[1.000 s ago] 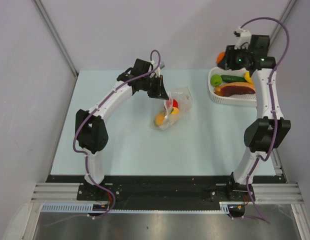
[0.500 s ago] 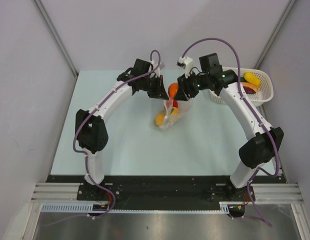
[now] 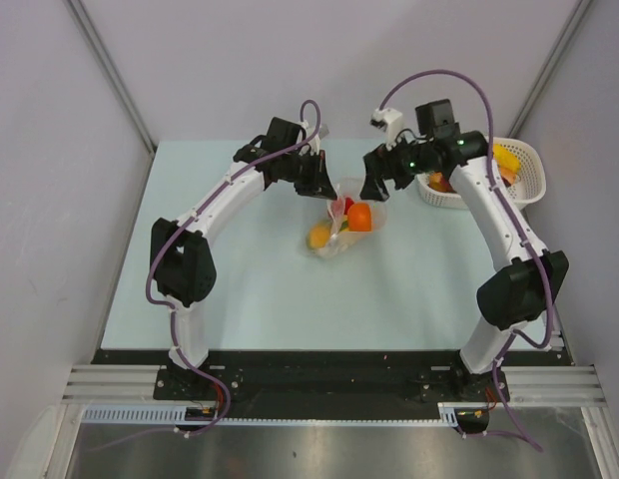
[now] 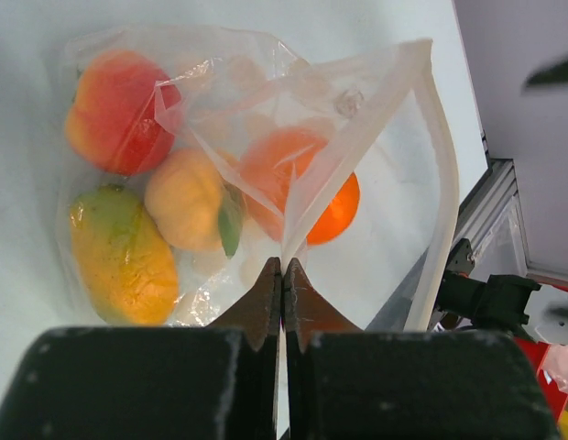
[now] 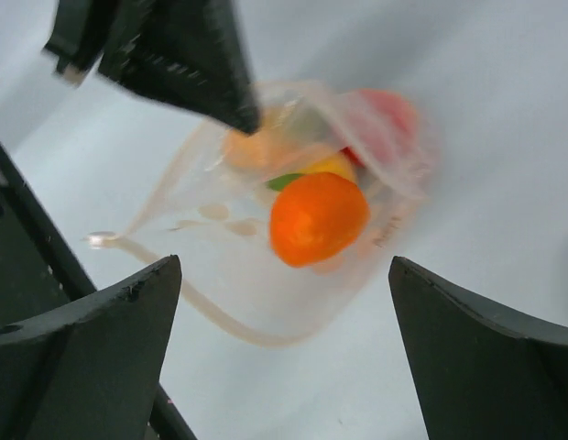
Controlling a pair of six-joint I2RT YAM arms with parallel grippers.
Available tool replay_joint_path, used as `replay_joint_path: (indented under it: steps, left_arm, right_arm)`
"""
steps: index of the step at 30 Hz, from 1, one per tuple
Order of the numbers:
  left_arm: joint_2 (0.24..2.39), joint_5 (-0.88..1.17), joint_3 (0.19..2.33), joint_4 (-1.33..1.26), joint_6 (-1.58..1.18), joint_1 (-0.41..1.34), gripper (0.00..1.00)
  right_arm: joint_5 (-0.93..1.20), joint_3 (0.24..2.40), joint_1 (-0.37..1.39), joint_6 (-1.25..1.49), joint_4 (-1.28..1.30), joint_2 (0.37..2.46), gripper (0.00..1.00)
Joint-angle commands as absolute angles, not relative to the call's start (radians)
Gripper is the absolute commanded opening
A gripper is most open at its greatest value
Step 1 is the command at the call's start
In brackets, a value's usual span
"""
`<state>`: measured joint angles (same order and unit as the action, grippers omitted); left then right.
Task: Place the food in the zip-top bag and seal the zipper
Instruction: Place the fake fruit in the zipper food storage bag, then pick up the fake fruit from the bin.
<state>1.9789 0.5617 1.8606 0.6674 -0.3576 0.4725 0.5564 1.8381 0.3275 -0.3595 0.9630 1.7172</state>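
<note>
Four toy food pieces lay inside the zip-top bag: a red-orange fruit, a small yellow-orange piece with a green leaf, a yellow-green oblong fruit and a round orange fruit. The bag rested on the table near its far edge, between the two arm ends. The orange fruit sat closest to the mouth; the other three were grouped at the closed end, touching one another.

The left gripper was clenched on a fold of the bag's upper film at the mouth, with its jaws pressed together on the plastic. That wall stood raised, so the mouth gaped. The zipper strip ran in an open curve along the mouth edge and was not pressed shut.

The right gripper hung just above the bag mouth with its jaws spread wide and nothing between them. In the right wrist view the orange fruit lay directly below the gap.

More food remained in the white lattice basket at the table's far right corner, well apart from the bag.
</note>
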Motion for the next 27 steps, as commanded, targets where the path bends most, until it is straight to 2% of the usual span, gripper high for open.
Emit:
replay_joint_path:
  steps: [1,5,12,19,27]
  left_arm:
    - [1.945,0.574,1.876,0.660,-0.351,0.468,0.00]
    - [1.948,0.572,1.881,0.658,-0.354,0.468,0.00]
    - [1.959,0.574,1.907,0.675,-0.344,0.468,0.00]
    - [1.967,0.572,1.901,0.692,-0.330,0.465,0.00]
    - [1.983,0.569,1.920,0.724,-0.314,0.450,0.00]
  right_arm:
    - [0.653,1.997,0.145,-0.255,0.894,1.778,1.00]
    - [0.618,2.055,-0.033,-0.158,0.778,1.857,1.00]
    - [0.419,2.114,-0.276,-0.022,0.568,2.034,1.00]
    - [0.204,2.183,-0.334,-0.075,0.413,2.223,1.00]
    - [0.109,2.201,-0.316,-0.382,0.206,2.377,0.97]
